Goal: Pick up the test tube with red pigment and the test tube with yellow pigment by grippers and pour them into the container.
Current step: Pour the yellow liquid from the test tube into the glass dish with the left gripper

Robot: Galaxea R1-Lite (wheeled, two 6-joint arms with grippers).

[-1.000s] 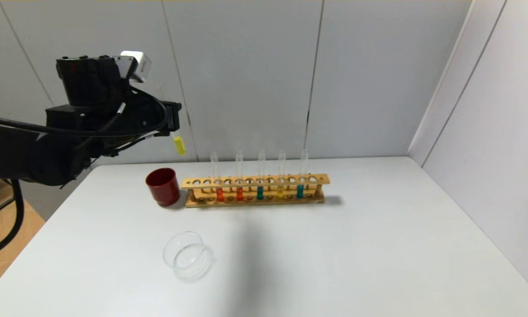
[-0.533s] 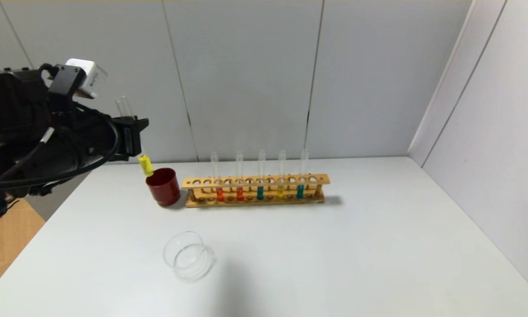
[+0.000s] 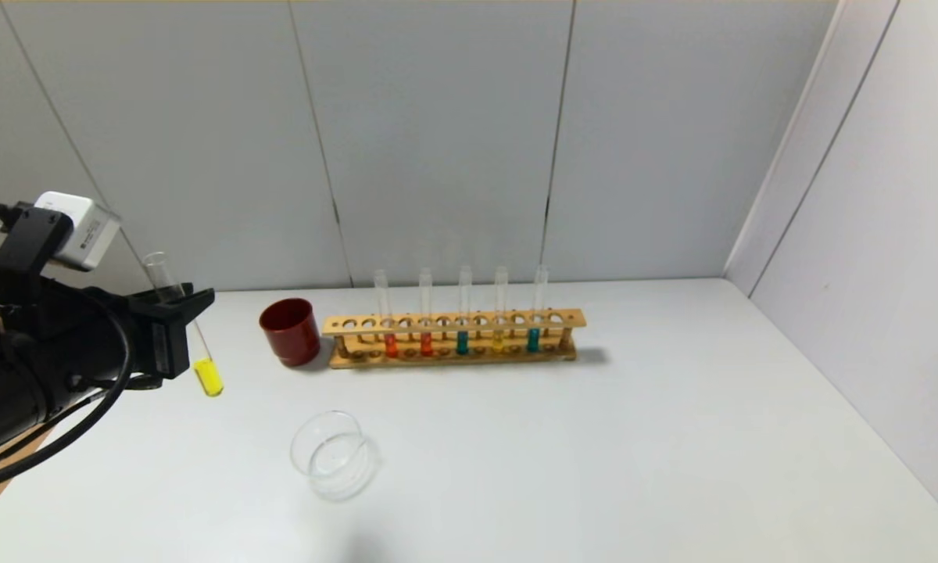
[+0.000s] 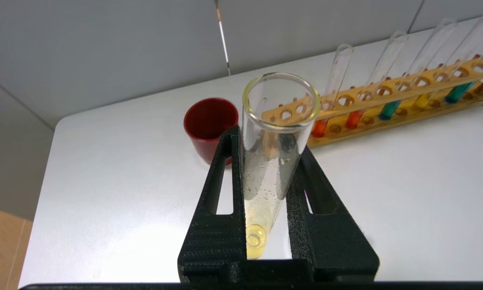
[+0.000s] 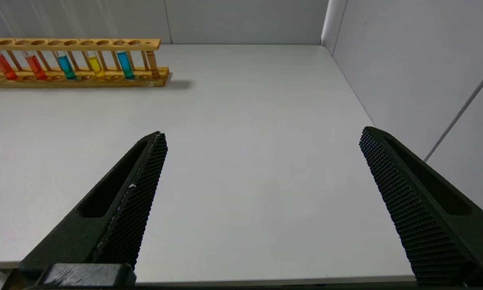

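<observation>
White laminate formed the counter (image 3: pixel 672 438), which stood in a corner enclosed by pale grey wall panels; you could see a strip of wooden floor past its left edge.

Count of items on the counter:
- One wooden rack (image 3: pixel 453 338), standing near the back wall. It held five upright tubes: two with red-orange liquid, two with teal, and one with pale yellow.
- The test tube with red pigment (image 3: pixel 391 342) stood leftmost in that row, with its twin just beside it.
- One dark red cup (image 3: pixel 290 331), just beside the left end of the rack.
- One container (image 3: pixel 333 455), clear glass, nearer to you than the cup and well apart from the rack.

The left hand (image 3: pixel 173 338) hung above the left side of the counter, left of the cup. You would have found its fingers (image 4: pixel 225 193) closed on the test tube with yellow pigment (image 3: pixel 207 374), gripped on its upper half and slightly tilted, the liquid at the lower end and clear of the counter.

The right hand (image 5: pixel 261 193) hung above the near right side of the counter, fingers spread wide, holding nothing.
</observation>
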